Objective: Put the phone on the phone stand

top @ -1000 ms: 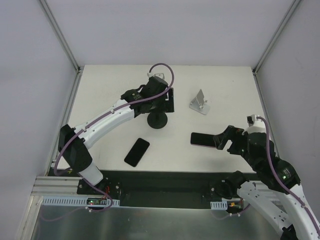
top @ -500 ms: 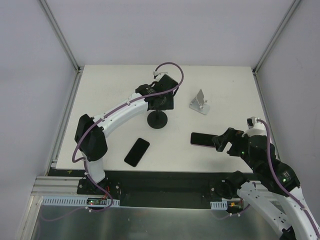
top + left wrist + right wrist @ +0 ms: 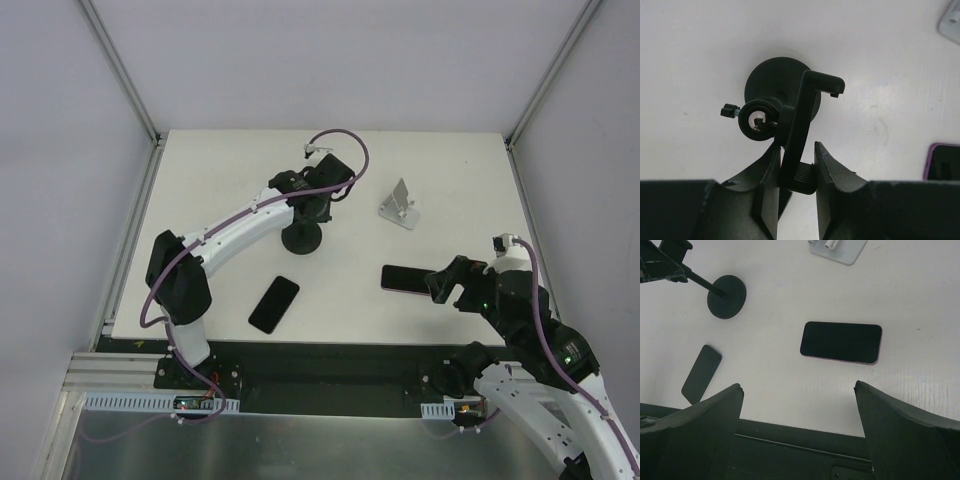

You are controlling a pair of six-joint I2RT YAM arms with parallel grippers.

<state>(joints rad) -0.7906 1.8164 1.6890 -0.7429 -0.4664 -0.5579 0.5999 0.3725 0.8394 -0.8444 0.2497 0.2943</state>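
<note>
- left gripper (image 3: 796, 152) is pinched on the lower end of the cradle of the black stand (image 3: 801, 115), one finger on each flat side; the hold is narrow and low on the bracket
- right gripper (image 3: 799, 386) is spread wide and holding nothing, hanging over the phone (image 3: 841, 342)
- phone lies flat and screen-up on the table (image 3: 220, 180), near the front edge and well apart from the black stand
- risk 1: the cradle sits on a pivot with a thumb screw (image 3: 729, 110); if that joint is loose, my pinch swings the cradle instead of steadying the stand
- risk 2: I'm gripping high above the round base (image 3: 771, 80), so any sideways pull could tip the stand or skid it; can't tell from here whether the base sits flat
- risk 3: the phone is thin and flat on the table, so the right fingers may scrape the surface, shove it toward the front edge, or catch only one long side and drop it
- risk 4: a second dark phone (image 3: 701, 373) lies front-left and a silver stand (image 3: 837, 249) sits behind the phone, so a wrong pairing or a clip of the silver stand on the carry across is possible
- risk 5: both arms meet at the cradle for the handoff, and my left fingers may block the slot
</note>
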